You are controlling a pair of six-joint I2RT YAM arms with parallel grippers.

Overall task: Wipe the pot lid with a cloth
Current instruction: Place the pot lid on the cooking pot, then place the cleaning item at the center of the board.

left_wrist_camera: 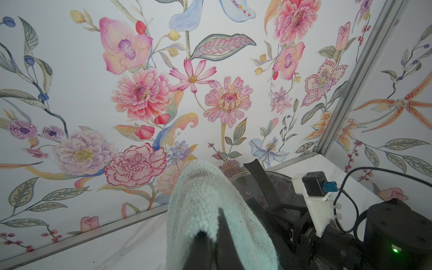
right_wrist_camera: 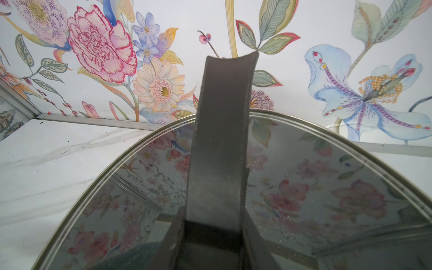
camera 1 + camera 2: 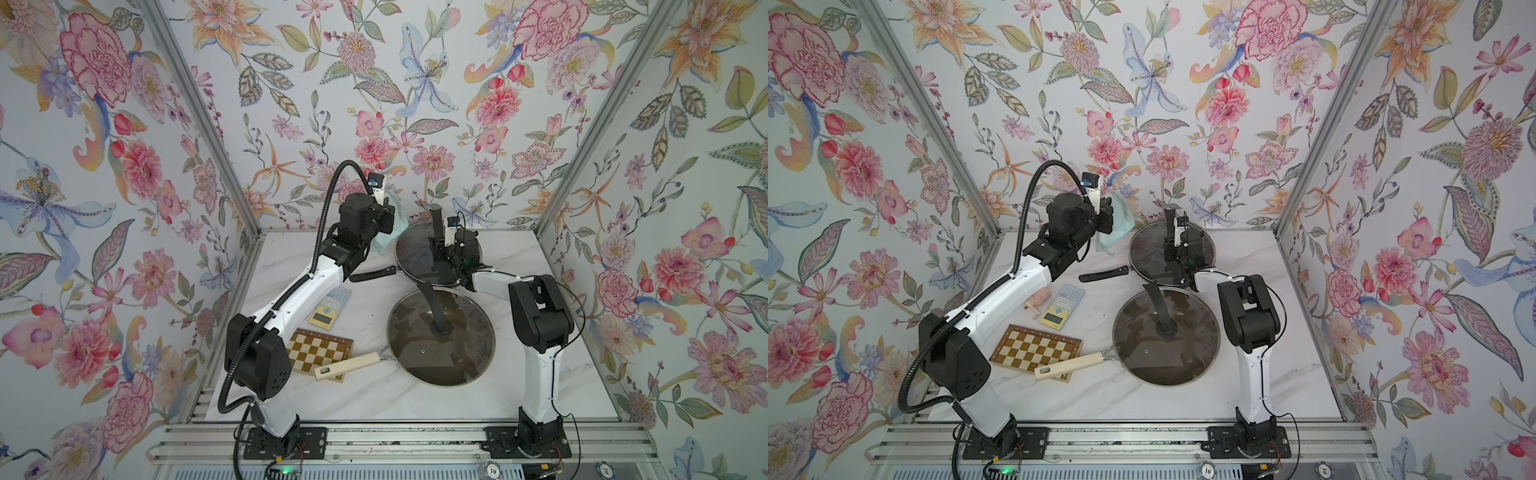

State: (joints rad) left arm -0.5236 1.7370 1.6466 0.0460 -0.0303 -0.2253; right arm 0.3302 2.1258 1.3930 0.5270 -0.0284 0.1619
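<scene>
left gripper (image 1: 214, 236): pinching fluffy mint-green terry cloth (image 3: 1122, 217), 10 o'clock off round glass pot lid (image 3: 1148, 251) | right gripper (image 2: 214, 236): clamped on lid's black handle (image 2: 222, 140)

2 arms: white shells, black joint housings; left arm (image 3: 291, 301) has a black corrugated conduit (image 3: 326, 208), right arm (image 3: 540, 374) a thin black cable (image 3: 583, 320).

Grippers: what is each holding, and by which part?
Left gripper is shut on the cloth, pinched along a fold that drapes over its jaws. Right gripper is shut on the far pot lid, by the lower end of its black handle.
</scene>
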